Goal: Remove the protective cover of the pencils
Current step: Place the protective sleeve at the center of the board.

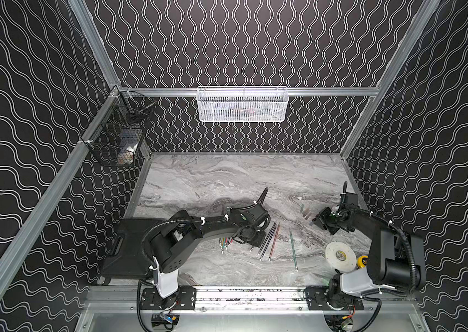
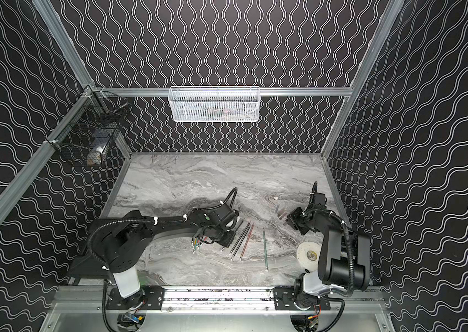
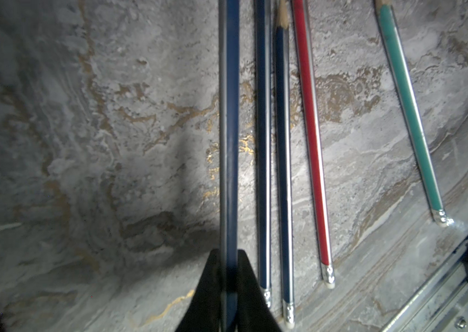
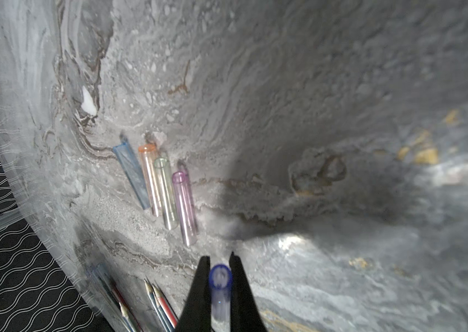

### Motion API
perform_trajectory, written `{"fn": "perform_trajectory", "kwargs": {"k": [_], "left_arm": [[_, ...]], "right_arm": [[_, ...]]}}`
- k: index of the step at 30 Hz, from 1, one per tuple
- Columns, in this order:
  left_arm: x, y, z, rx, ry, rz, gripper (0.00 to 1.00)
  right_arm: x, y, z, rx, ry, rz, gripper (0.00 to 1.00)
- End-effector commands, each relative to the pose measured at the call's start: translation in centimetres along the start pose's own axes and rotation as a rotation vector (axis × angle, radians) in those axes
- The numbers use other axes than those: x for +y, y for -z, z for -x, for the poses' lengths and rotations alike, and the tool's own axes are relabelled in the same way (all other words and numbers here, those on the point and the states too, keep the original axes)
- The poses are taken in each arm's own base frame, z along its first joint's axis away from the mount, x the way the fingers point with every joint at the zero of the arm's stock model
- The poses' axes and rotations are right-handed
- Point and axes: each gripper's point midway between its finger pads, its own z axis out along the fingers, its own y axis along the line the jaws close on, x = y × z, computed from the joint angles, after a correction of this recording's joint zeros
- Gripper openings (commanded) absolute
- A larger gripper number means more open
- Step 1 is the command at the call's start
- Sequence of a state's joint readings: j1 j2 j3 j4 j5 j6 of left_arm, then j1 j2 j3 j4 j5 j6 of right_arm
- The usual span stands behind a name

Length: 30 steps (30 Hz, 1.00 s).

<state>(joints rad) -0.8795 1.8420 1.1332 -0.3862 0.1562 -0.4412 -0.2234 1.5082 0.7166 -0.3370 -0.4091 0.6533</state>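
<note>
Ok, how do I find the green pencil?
Find the grey marble table, then the white round disc by the right arm. The green pencil lies between that disc and the bunch of dark and red pencils. It alone lies by itself, touching no other pencil.

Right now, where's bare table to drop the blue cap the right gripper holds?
Free: far half of the table up to the back wall, and beside the four loose caps. Crowded: pencils front-centre, white disc front-right.
</note>
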Motion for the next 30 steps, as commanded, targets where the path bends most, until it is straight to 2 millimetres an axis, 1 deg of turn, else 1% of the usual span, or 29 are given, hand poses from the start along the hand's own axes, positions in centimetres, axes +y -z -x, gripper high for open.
{"fn": "perform_trajectory", "kwargs": {"k": [1,6,15,19,24,30], "left_arm": [[-0.4,0.1,0.2,-0.005,0.017,-0.012,0.15],[-0.5,0.1,0.3,-0.005,0.014,-0.013,0.16],[-0.7,0.3,0.6,-0.006,0.007,-0.017,0.17],[-0.9,0.4,0.6,-0.004,0.007,-0.025,0.19],[-1.0,0.6,0.8,-0.009,0.004,-0.024,0.19],[-0.8,1.4,1.2,-0.022,-0.013,0.0,0.19]], "right_arm": [[0.4,-0.2,0.7,-0.023,-0.012,0.019,0.06],[0.5,-0.5,1.1,-0.029,-0.017,0.014,0.06],[0.3,-0.7,1.2,-0.03,-0.015,0.009,0.08],[0.6,-0.7,1.4,-0.032,-0.017,0.017,0.12],[0.8,-0.7,1.6,-0.032,-0.017,0.019,0.16],[0.8,-0.8,1.5,-0.027,-0.018,0.023,0.2]]}}
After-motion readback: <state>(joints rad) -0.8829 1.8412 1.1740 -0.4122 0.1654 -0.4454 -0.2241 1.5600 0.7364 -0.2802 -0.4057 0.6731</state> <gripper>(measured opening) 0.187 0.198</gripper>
